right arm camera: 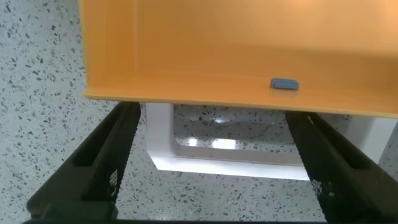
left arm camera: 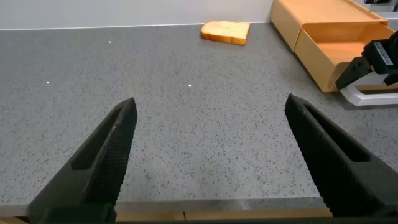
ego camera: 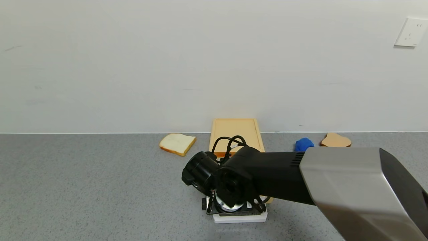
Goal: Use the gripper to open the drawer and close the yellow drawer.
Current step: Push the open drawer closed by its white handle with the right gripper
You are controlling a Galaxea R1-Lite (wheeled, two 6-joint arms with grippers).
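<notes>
The pale yellow drawer (ego camera: 235,132) lies on the grey counter against the wall, and its tray is pulled out toward me. Its white loop handle (ego camera: 240,218) sticks out under my right wrist. My right gripper (ego camera: 230,205) hangs over the tray's front edge. In the right wrist view the gripper (right arm camera: 211,115) is open, with its left finger beside the handle (right arm camera: 230,163) and its right finger across it. The tray's inside (right arm camera: 249,43) is bare but for a small grey tab (right arm camera: 285,84). My left gripper (left arm camera: 210,102) is open and empty over the counter's near edge.
A white bread slice (ego camera: 177,144) lies left of the drawer. A blue rolled cloth (ego camera: 303,144) and a brown toast slice (ego camera: 335,140) lie to its right. The wall stands right behind the drawer. The left wrist view shows the drawer (left arm camera: 336,37) and right gripper (left arm camera: 373,62).
</notes>
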